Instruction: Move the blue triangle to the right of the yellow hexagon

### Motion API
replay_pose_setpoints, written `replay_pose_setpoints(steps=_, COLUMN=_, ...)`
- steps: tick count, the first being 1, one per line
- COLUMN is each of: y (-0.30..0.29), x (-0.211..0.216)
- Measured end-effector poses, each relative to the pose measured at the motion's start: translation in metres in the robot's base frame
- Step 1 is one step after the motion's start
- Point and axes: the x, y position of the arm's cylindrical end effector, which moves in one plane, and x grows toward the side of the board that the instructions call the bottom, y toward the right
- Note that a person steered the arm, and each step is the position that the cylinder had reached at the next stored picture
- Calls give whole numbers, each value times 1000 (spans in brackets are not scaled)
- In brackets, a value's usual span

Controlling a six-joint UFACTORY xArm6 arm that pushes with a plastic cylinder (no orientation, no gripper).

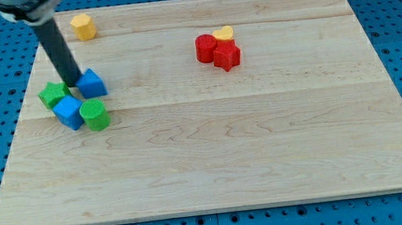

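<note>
Blue triangle [91, 83] sits at the view's left side of the wooden surface [212, 149], part of a small cluster — a green block [53, 93] at its nine o'clock, a blue cube [69, 112] at its seven o'clock and a green cylinder [96, 114] at its six o'clock. My tip [75, 84] rests against the triangle's nine o'clock edge, between it and the green block. There is no pincer on this arm, only the rod, so nothing is clenched or released.

The yellow hexagon [83, 26] lies well apart at the triangle's twelve o'clock, close to the surface's top edge. By my judgement the task has barely begun — the triangle has yet to be driven up and round to the hexagon's three o'clock side. Two red blocks [218, 51] and a yellow heart [223, 33] huddle far off toward the view's right, out of the way.
</note>
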Motion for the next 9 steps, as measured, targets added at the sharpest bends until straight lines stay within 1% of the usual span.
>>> replay_pose_setpoints(steps=1, y=-6, x=32)
replay_pose_setpoints(steps=2, y=27, x=28)
replay_pose_setpoints(steps=3, y=51, x=-31)
replay_pose_setpoints(steps=4, y=70, x=-69)
replay_pose_setpoints(steps=6, y=16, x=-76)
replay_pose_setpoints(steps=7, y=11, x=-84)
replay_pose_setpoints(steps=9, y=12, x=-84)
